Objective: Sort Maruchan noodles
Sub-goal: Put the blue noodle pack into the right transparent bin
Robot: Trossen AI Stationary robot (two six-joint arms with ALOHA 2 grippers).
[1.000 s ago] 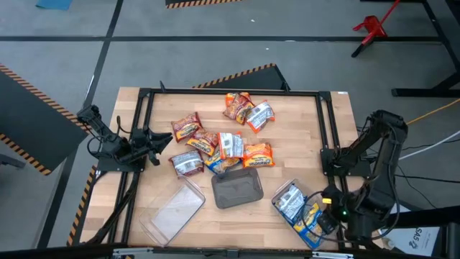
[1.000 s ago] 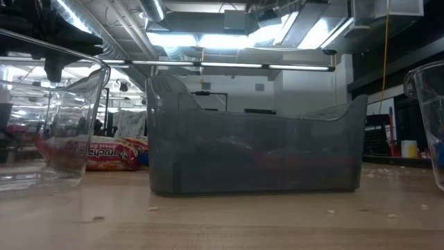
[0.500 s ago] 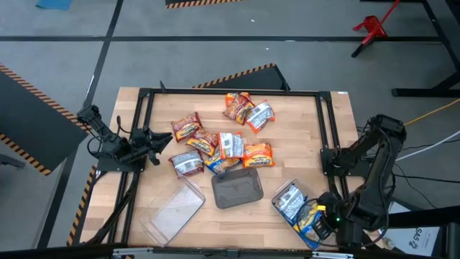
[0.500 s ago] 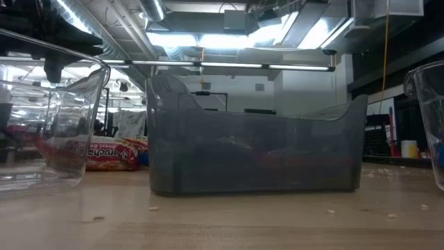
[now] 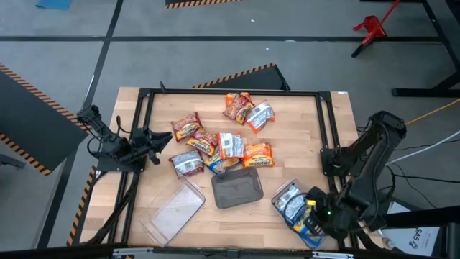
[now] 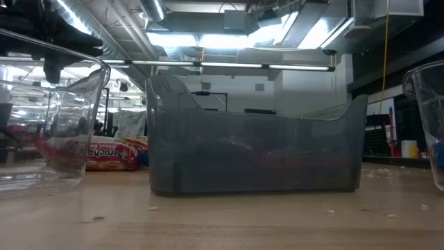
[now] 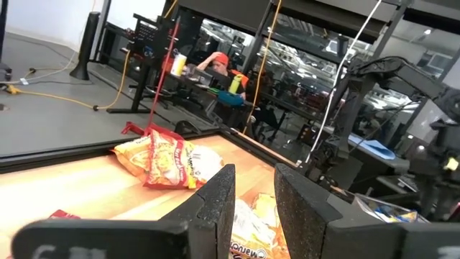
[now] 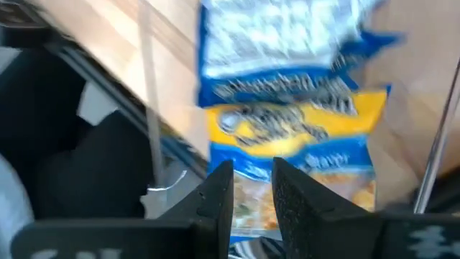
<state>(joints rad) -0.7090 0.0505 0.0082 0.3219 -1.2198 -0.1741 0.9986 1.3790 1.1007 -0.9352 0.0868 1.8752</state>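
Several Maruchan noodles packets [image 5: 215, 147] lie in a loose heap at mid-table, with a few more [image 5: 248, 111] toward the far edge. A blue-and-white packet [image 5: 290, 203] and a blue-and-yellow one [image 8: 287, 129] lie in the clear tray [image 5: 279, 193] at the near right. My right gripper [image 5: 310, 214] points steeply down over that tray. Its fingers [image 8: 251, 183] are a narrow gap apart with nothing between them. At the table's left edge my left gripper [image 5: 164, 141] waits level. It faces the heap with its fingers [image 7: 255, 187] slightly apart and empty.
A grey tray [image 5: 237, 188] stands at the near middle, and another clear tray [image 5: 175, 211] at the near left. A black frame [image 5: 230, 92] runs around the table's working area. In the low view the grey tray [image 6: 253, 149] fills the middle.
My right gripper has moved a little toward the table's left, over the clear tray. It has sunk a little and rolled somewhat. The packets and trays lie as before.
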